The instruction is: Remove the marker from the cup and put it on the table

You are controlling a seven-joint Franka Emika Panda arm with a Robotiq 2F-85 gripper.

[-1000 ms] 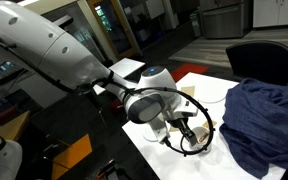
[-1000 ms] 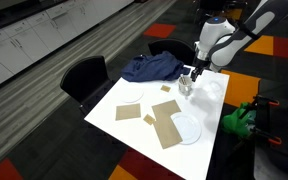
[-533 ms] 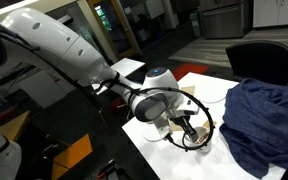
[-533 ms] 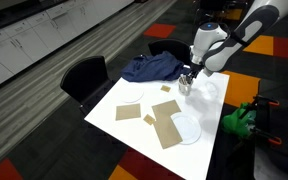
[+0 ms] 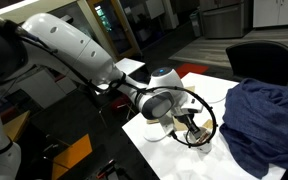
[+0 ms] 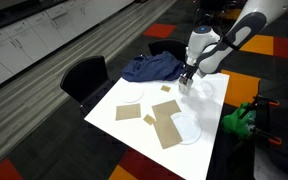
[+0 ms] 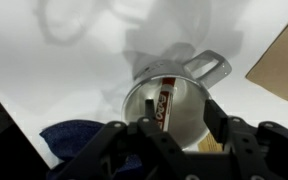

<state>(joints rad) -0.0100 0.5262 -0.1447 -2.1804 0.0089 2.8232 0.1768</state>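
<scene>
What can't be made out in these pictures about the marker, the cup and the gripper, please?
- Marker: shows only in the wrist view, inside the cup; its lower end is blurred.
- Cup, in both exterior views: mostly hidden by the gripper, and too small.
- Wrist view: the fingertips show, but contact with marker or cup is unclear.

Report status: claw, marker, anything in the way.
Claw open, over cup. Marker inside cup, not gripped. Nothing across cup mouth.
</scene>
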